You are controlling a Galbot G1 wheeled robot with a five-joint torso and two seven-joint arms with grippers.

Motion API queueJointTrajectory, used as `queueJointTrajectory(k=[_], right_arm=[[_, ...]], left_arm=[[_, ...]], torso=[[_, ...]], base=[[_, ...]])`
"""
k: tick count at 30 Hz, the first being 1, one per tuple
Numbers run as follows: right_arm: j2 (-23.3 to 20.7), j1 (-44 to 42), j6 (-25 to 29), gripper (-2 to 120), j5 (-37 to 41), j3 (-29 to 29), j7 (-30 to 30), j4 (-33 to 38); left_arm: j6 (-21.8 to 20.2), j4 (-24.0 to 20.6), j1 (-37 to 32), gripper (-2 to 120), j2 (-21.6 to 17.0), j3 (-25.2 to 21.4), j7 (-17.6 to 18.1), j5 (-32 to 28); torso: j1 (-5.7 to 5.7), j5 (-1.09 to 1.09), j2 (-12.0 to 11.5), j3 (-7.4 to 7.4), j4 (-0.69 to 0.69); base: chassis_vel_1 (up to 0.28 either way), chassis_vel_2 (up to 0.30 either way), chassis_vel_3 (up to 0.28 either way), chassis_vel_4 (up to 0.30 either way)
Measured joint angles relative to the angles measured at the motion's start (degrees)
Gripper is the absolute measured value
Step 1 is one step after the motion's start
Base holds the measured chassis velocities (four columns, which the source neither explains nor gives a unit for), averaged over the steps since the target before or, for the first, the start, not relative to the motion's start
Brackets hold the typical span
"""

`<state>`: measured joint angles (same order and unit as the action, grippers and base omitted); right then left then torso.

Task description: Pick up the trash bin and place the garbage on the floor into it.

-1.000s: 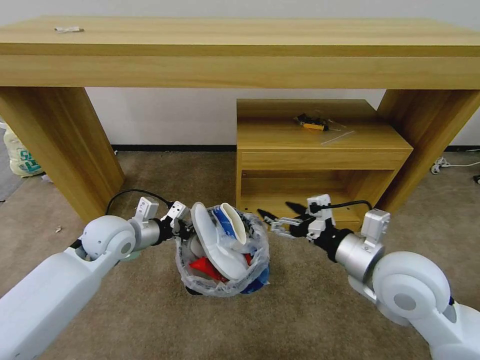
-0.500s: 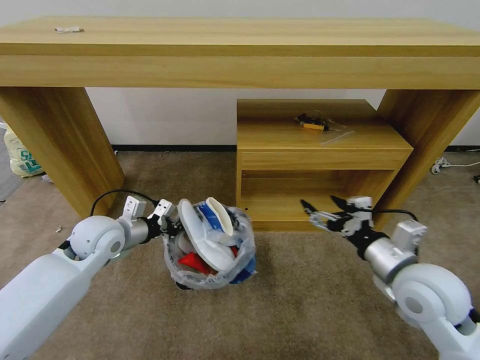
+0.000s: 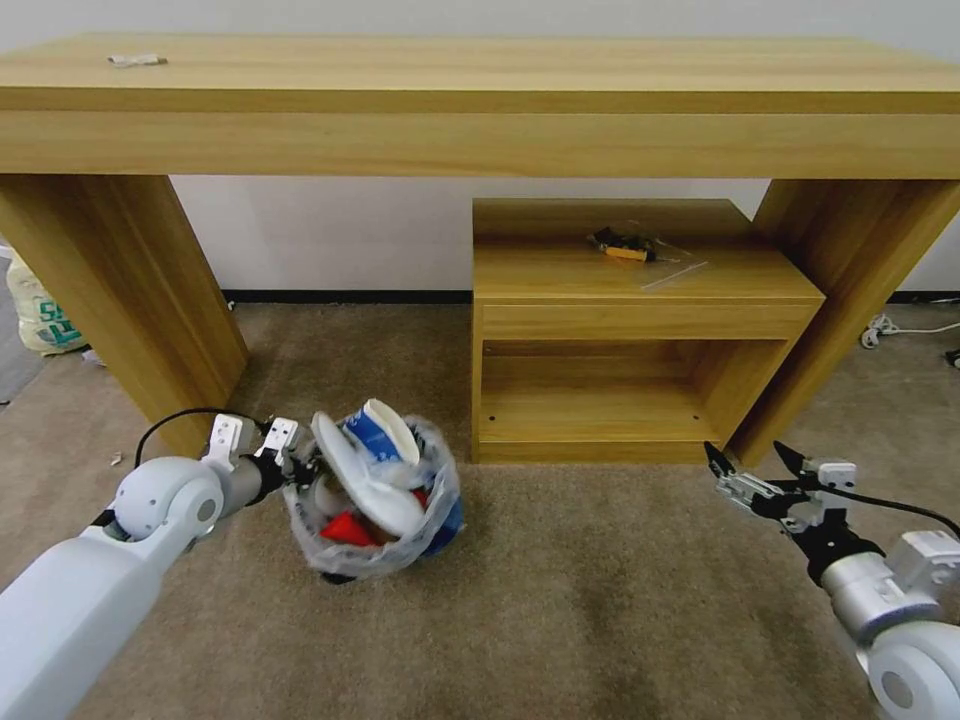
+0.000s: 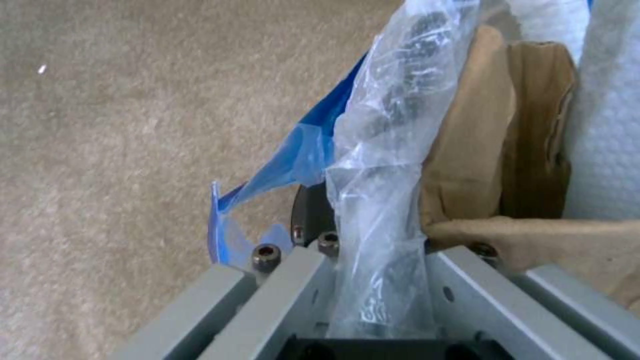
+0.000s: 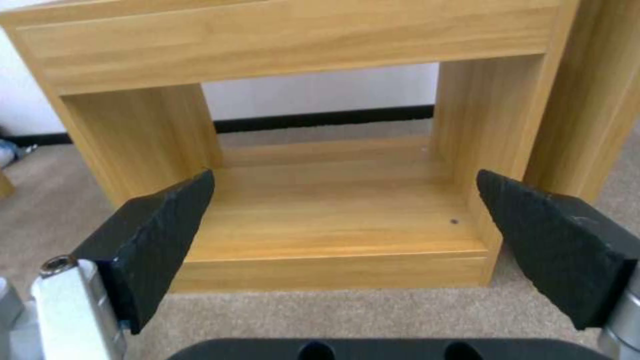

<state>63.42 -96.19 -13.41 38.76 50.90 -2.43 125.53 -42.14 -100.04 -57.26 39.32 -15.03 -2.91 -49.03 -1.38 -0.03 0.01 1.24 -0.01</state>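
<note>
The trash bin (image 3: 440, 520), black and blue with a crinkly clear liner, hangs tilted just above the beige carpet floor (image 3: 600, 610). My left gripper (image 3: 298, 466) is shut on its near-left rim. The left wrist view shows the liner (image 4: 380, 200) pinched between the fingers (image 4: 293, 285) of that gripper (image 4: 377, 270). Garbage fills the bin: white slippers (image 3: 362, 482), a blue-white paper cup (image 3: 378, 430), a red wrapper (image 3: 345, 527) and a cardboard scrap (image 4: 493, 150). My right gripper (image 3: 745, 452) hovers open and holding nothing at the right, its black pads (image 5: 160, 235) wide apart around the midpoint (image 5: 347, 240).
A low wooden cabinet (image 3: 640, 300) with an open shelf stands ahead under the long desk (image 3: 480, 100); a small packet (image 3: 625, 245) lies on it. The desk's legs (image 3: 130, 290) flank the floor space. A bulging yellowish bag (image 3: 40, 310) sits far left, cables (image 3: 885, 325) far right.
My left arm has carried the bin leftward and closer to me. The right arm has pulled away from the bin to the right and lower, its gripper still open.
</note>
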Motion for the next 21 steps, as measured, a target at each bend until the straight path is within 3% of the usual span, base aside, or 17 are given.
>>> queueJointTrajectory(k=[7,21], right_arm=[[1.6,0.1,0.3,100,0.2,0.1,-0.3,-0.5],[2.7,-0.4,0.6,100,0.3,-0.5,-0.5,-0.4]], left_arm=[[0.0,-0.3,-0.4,0,-1.2,0.5,0.3,-1.3],[0.0,2.0,-0.3,0,0.2,1.3,0.3,-2.2]], torso=[[0.00,0.01,0.0,0.00,0.00],[0.00,0.01,0.0,0.01,0.00]], base=[[0.000,0.000,0.000,0.000],[0.000,0.000,0.000,0.000]])
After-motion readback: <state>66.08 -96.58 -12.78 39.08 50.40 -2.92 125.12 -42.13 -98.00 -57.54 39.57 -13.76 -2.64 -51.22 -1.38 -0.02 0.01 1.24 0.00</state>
